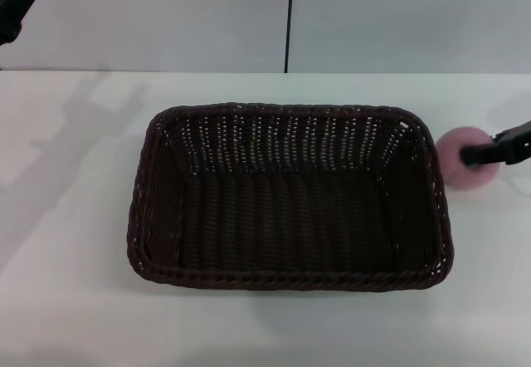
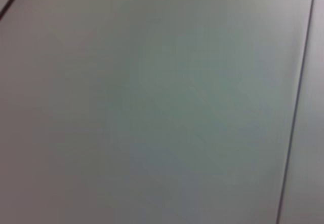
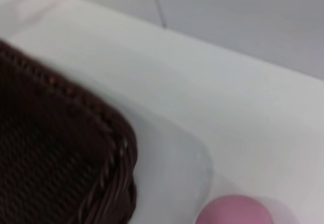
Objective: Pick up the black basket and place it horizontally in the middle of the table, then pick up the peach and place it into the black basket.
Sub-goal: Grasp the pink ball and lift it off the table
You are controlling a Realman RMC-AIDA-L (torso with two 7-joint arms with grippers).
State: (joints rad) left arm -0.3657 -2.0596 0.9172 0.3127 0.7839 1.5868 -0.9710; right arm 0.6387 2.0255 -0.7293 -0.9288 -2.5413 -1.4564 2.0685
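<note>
White flat tabletop (image 1: 75, 217), pale panelled wall (image 1: 166, 18) behind with a dark vertical seam. Large dark brown-black rectangular woven basket (image 1: 290, 197) sits long side across at the table's middle, upright, open side up, nothing in it. Small round matte pink peach (image 1: 465, 166) rests on the table just beside the basket's right end, near its far corner, not inside. Right gripper (image 1: 489, 151) reaches in from the right edge, black fingertip against the peach's right face; can't tell if it's pinching or spread. Right wrist view: braided basket rim corner (image 3: 109, 148) with the peach (image 3: 235, 211) close by. Left gripper (image 1: 17, 2) is up at far left, off the table; finger state unreadable.
</note>
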